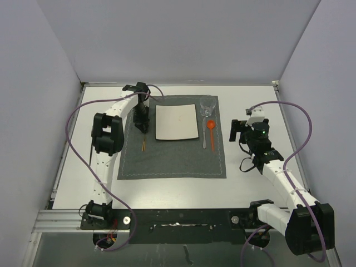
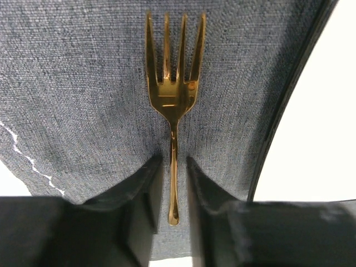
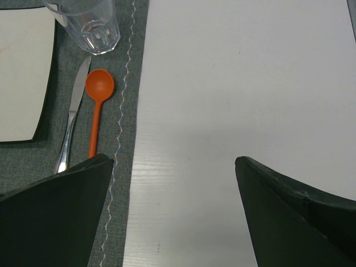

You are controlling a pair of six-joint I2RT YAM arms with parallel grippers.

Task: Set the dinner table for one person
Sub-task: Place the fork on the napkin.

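Left gripper (image 2: 173, 167) barely parted, straddled gold fork (image 2: 173, 94) handle without clamping it. Fork lay on placemat (image 2: 83, 83), dinner table (image 1: 167, 192), tines pointing away. Right gripper (image 3: 173, 161) gaped empty, farther off.

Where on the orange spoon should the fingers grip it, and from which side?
Probably mid-handle of the orange spoon, coming straight down and closing across it. It lies flat on the placemat, handle thin and straight; the knife lies close alongside, leaving a narrow gap.
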